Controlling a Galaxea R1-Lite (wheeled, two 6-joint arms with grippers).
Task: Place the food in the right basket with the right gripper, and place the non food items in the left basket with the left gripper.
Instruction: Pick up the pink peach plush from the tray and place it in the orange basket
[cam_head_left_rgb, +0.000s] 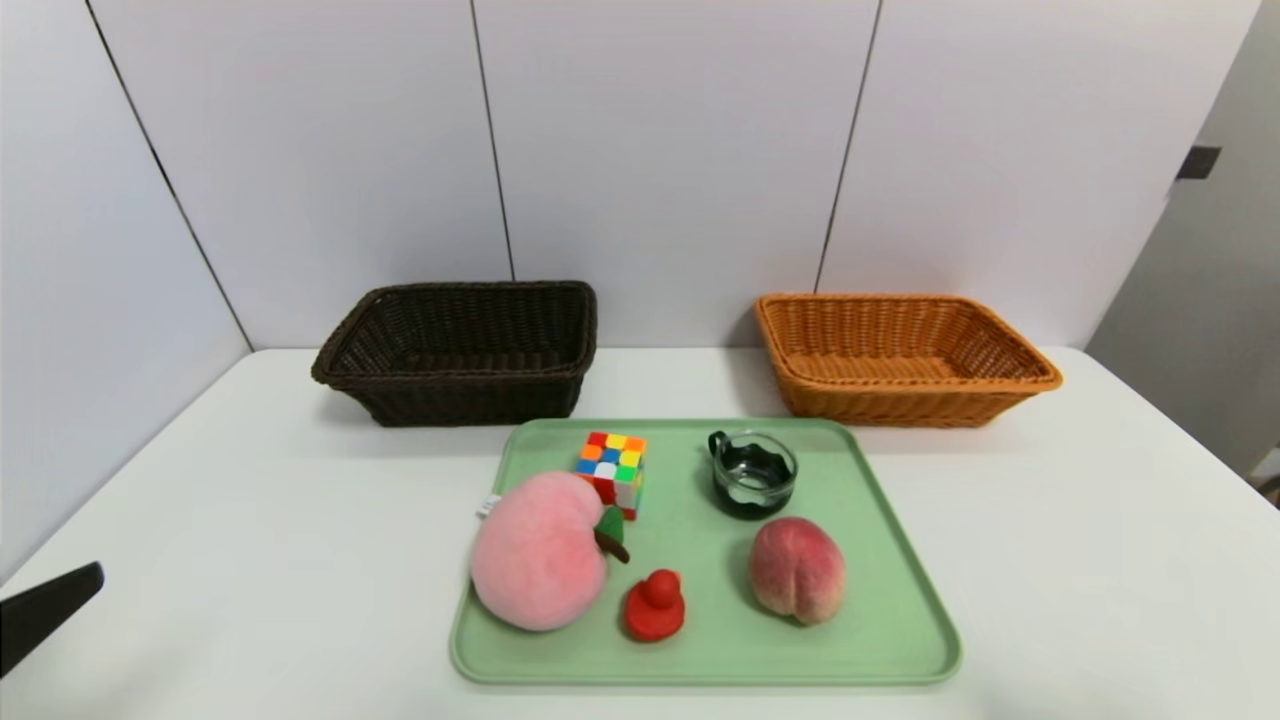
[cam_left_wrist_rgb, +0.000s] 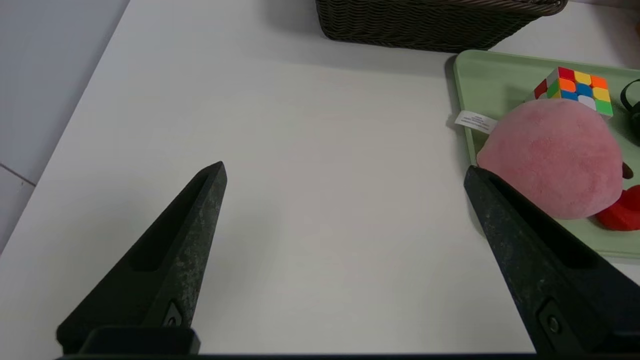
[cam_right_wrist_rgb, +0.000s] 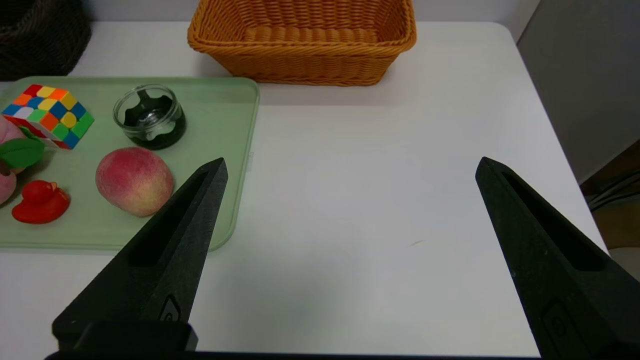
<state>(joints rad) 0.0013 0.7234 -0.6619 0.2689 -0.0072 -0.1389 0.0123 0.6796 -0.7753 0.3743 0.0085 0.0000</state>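
Red-yellow peach (cam_right_wrist_rgb: 135, 181) beside right hand (cam_right_wrist_rgb: 351, 159)

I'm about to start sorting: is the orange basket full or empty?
Empty: the orange basket shows bare woven floor and inner walls.

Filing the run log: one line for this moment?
left gripper: open, empty | right gripper: open, empty | peach: on tray

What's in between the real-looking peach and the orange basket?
In the head view, between the peach and orange basket lie tray and table, nothing else.
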